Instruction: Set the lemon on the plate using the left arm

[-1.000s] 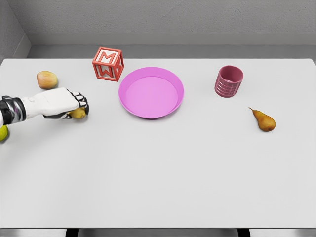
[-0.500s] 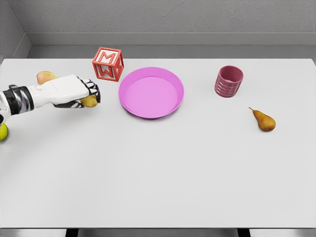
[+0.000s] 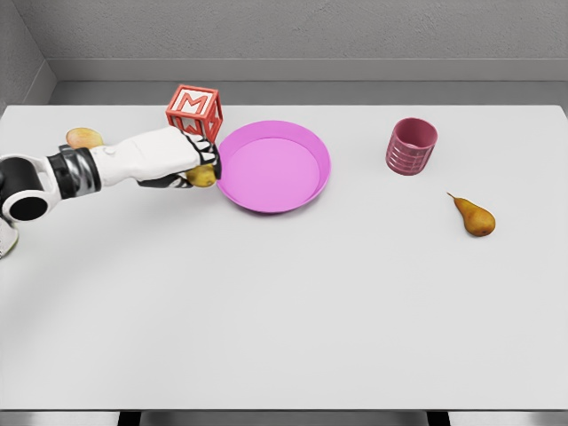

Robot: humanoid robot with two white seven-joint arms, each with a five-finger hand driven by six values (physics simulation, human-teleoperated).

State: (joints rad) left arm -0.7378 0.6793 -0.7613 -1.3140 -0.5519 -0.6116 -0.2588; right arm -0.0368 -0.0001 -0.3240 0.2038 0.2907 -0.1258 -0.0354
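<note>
— Yellow showed under the left hand (image 3: pixel 169 158), didn't it? Was that the lemon (image 3: pixel 202 176)?

— It was. The fingers (image 3: pixel 206 153) were curled down over the lemon and held it, with only its lower right part peeking out beneath them. The fruit sat just left of the pink plate (image 3: pixel 306 191), right at its near-left rim and not yet over the dish.

— So which way did the plate lie from the hand?

— Straight to the right, along the line of the forearm, which came in from the left edge. I judged that the next move needed only a short carry further right, to bring the lemon over the middle of the plate before letting go.

— Anything in the way?

— A red letter block (image 3: pixel 194 113) stood just behind the knuckles, very close, possibly touching; I could not tell. It lay behind the path rather than across it, so a rightward move looked clear. The plate's raised rim was the one thing to pass over.

— And the rest of the table (image 3: pixel 284 311)?

— A peach-coloured fruit (image 3: pixel 82 137) lay behind the wrist, partly hidden. A dark pink cup (image 3: pixel 412 146) stood well right of the plate, and a pear (image 3: pixel 472 216) lay nearer the right edge. The right arm was not visible.
</note>
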